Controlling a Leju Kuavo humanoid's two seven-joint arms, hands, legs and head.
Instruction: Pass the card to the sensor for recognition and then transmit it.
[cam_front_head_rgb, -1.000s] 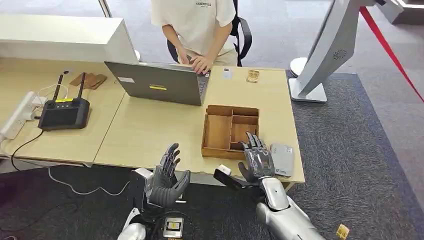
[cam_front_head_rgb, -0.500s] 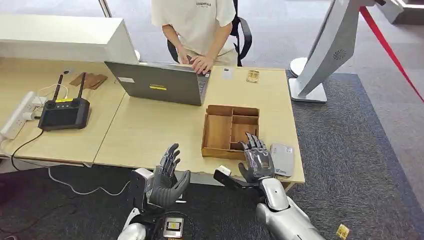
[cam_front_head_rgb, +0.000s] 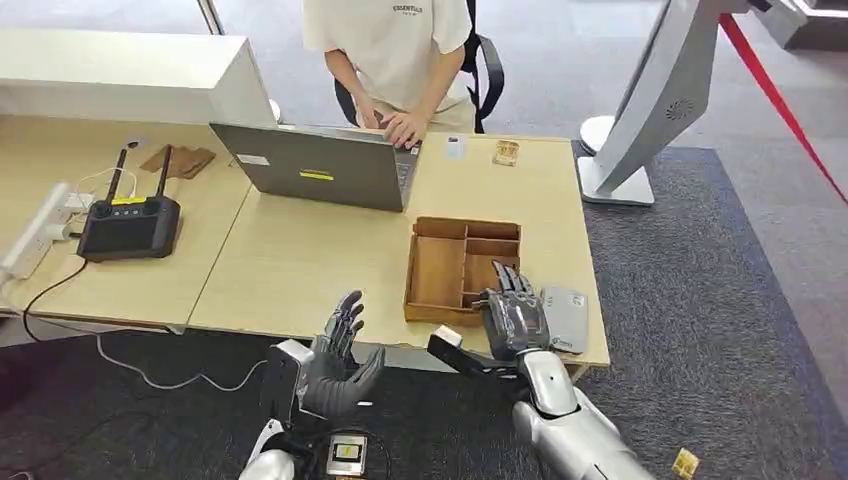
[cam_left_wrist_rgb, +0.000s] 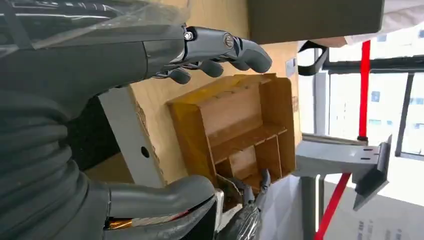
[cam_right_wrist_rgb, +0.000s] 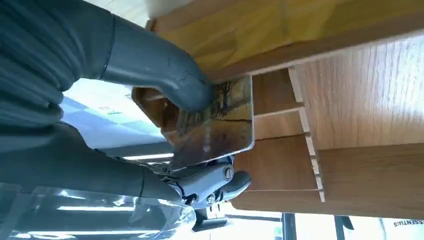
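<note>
The card (cam_right_wrist_rgb: 215, 125), glossy with a brownish picture, sits pinched in the right hand (cam_front_head_rgb: 513, 318) near the table's front edge, beside the grey sensor (cam_front_head_rgb: 565, 318).

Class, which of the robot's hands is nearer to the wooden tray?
Right. The right hand is at the wooden tray's near corner, holding a card; the left hand hangs off the table edge, apart from it.

Bright even indoor light, soft shadows, blown-out windows in wrist views, near hands slightly blurred
</note>
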